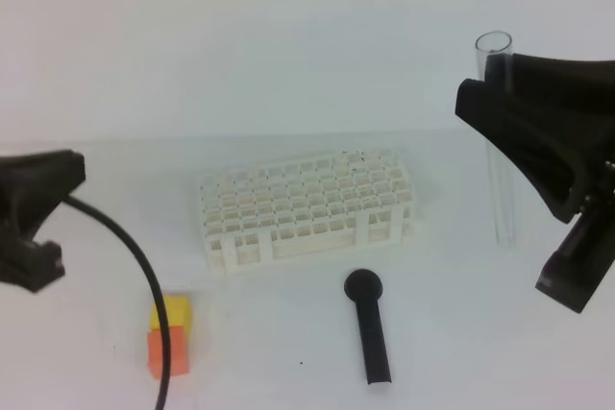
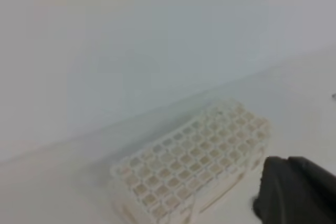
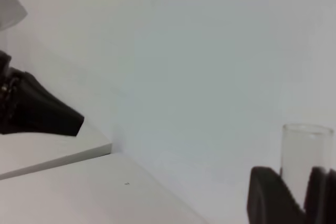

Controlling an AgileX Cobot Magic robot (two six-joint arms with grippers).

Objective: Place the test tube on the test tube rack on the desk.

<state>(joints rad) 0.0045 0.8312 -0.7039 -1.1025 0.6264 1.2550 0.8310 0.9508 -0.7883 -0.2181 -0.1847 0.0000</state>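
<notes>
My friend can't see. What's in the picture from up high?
The right gripper holds a clear test tube upright, right of a white test tube rack on the desk. A black stick lies in front.

Exterior high view: my right gripper (image 1: 495,84) runs off the right edge; its fingertips sit in front of the test tube (image 1: 499,141), so I can't see the jaw gap itself. Tube walls nearly vanish against the white wall; only the rim reads clearly.

My left gripper (image 1: 58,175) is cut by the left edge; jaw tips merge into one dark mass.

Left wrist view: all soft. The test tube rack (image 2: 194,156) is blurred and its near legs are cropped at the bottom.

Right wrist view: the tube's lower length is cut off by the bottom edge, between my fingers (image 3: 268,198).
</notes>
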